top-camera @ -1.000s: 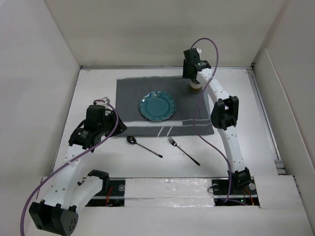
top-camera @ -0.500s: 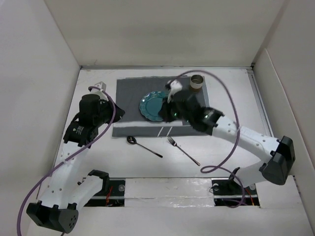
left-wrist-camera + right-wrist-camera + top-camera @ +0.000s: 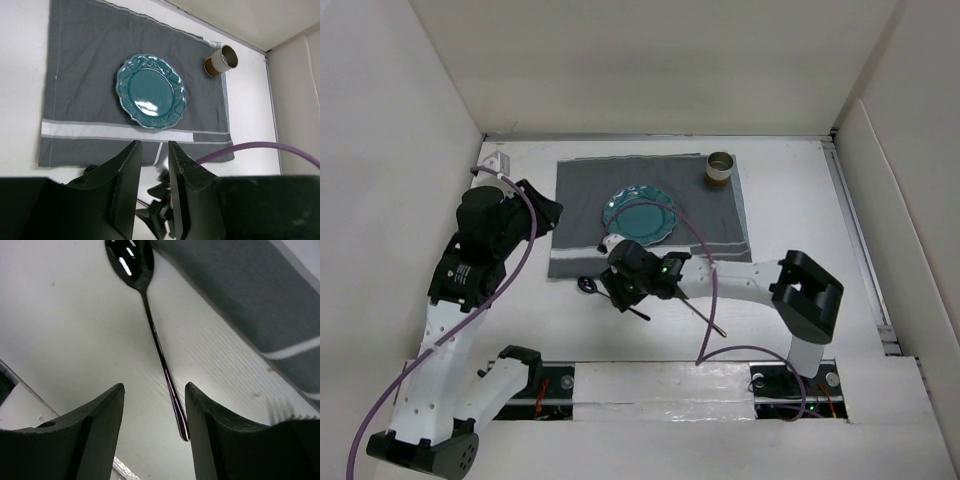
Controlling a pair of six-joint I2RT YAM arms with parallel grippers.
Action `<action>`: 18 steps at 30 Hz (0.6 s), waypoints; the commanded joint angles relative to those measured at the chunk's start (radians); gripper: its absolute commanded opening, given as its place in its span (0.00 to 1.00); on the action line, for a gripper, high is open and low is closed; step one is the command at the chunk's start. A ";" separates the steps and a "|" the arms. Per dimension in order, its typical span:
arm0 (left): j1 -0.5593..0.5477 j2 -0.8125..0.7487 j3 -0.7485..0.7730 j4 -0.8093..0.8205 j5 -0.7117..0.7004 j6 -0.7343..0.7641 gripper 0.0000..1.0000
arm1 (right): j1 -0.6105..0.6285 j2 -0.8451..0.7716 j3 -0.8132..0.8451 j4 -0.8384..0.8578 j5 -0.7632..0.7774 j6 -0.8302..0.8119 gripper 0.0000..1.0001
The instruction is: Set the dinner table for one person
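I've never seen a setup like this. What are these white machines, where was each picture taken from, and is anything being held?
They are two robot arms bolted at the near edge of a white table. The wide picture is from a fixed camera above them. The other two come from a camera on each wrist, so the dark shapes are that arm's own fingers. On the table lies a grey placemat with a teal plate on it and a cup at its far corner. In front of it lie a spoon and a fork. The right gripper hangs open over the spoon's handle, a finger on each side, not gripping. The left gripper hovers by the mat's left edge, jaws slightly apart, holding nothing.
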 commanded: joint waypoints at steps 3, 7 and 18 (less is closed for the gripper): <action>-0.005 -0.071 0.018 -0.063 -0.074 -0.021 0.26 | 0.054 0.093 0.109 0.009 0.043 -0.097 0.56; -0.005 -0.113 0.032 -0.103 -0.135 -0.017 0.26 | 0.063 0.150 0.104 0.016 0.062 -0.092 0.55; -0.005 -0.130 0.042 -0.143 -0.143 0.002 0.26 | 0.082 0.240 0.153 0.023 0.100 -0.131 0.51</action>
